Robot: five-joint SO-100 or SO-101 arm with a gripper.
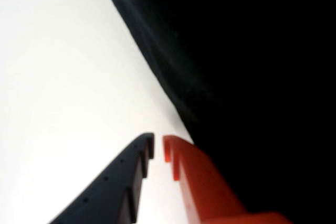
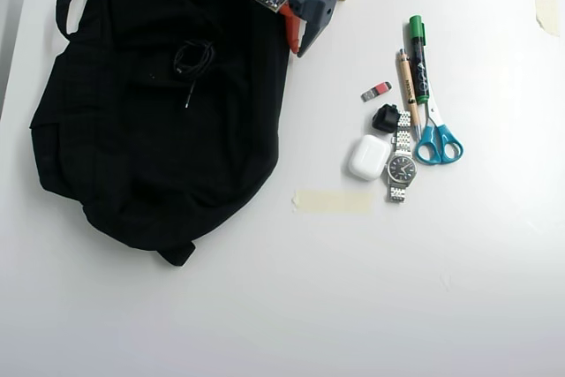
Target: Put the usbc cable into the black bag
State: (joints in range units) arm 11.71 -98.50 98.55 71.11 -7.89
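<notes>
Fingertips of the pincer [image 1: 158, 148] are standing a narrow gap apart in the wrist view, gripping nothing, with only white table [image 1: 63, 77] showing between them. Just beyond, the black bag [image 2: 150, 130] is filling the right side of that view, so the arm is hovering at its edge, likely because its load is already dropped. Farther off, in the overhead view, the usbc cable [image 2: 192, 57] is lying coiled on the bag's fabric; whether it is inside I cannot tell.
</notes>
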